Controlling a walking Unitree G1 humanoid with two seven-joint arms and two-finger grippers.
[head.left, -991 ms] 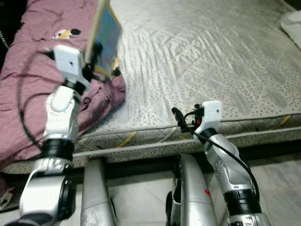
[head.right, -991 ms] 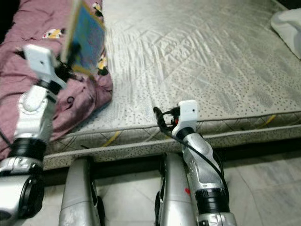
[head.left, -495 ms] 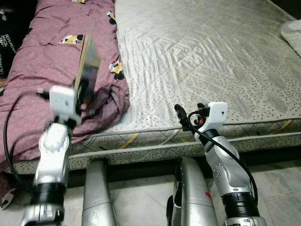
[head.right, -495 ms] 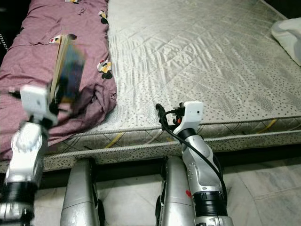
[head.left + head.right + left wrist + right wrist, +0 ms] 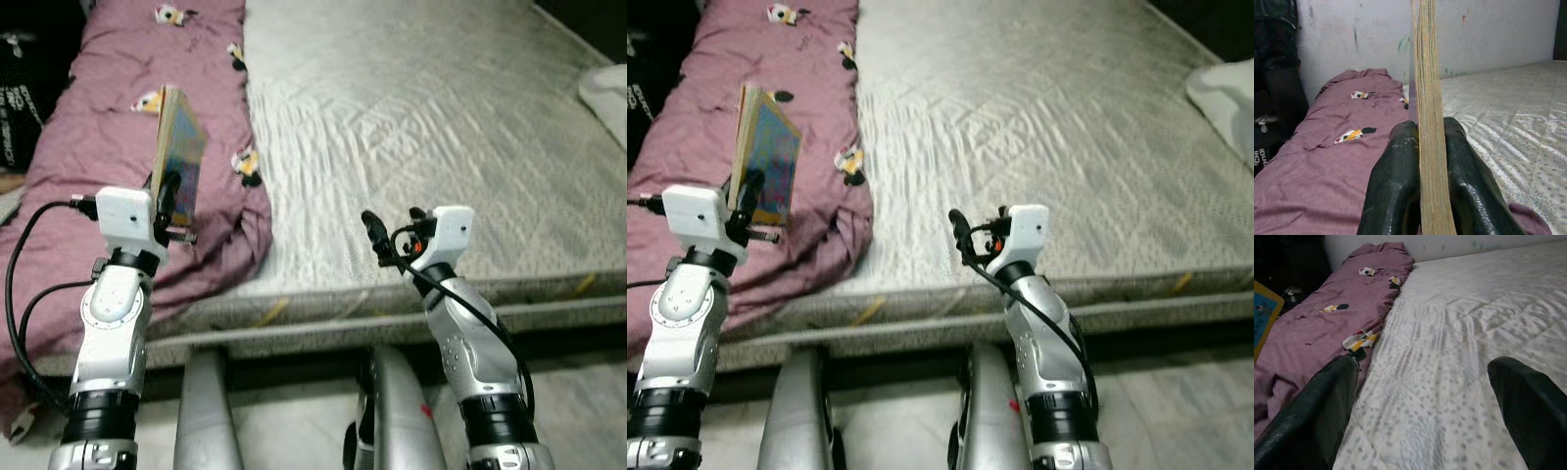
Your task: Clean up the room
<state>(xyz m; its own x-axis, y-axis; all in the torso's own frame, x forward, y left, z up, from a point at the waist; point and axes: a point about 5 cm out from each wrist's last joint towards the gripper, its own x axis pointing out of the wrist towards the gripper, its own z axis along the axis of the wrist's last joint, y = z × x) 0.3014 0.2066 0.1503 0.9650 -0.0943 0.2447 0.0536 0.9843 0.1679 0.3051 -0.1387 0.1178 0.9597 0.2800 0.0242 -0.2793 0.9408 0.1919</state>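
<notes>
Currently, left gripper [image 5: 1422, 186]: raised over purple blanket [image 5: 98, 147], clenched on upright book [image 5: 179, 152].
Right gripper [image 5: 1425, 406]: fingers spread, released, at mattress [image 5: 441, 117] front edge.
Room: bare mattress ahead.

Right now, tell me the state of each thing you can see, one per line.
Book: held upright, edge-on, lifted above the blanket.
Left gripper: shut on the book.
Right gripper: open, holding nothing, at the mattress edge.
Blanket: purple, rumpled, lying along the mattress's left side.
Mattress: bare, quilted cover wrinkled.
</notes>
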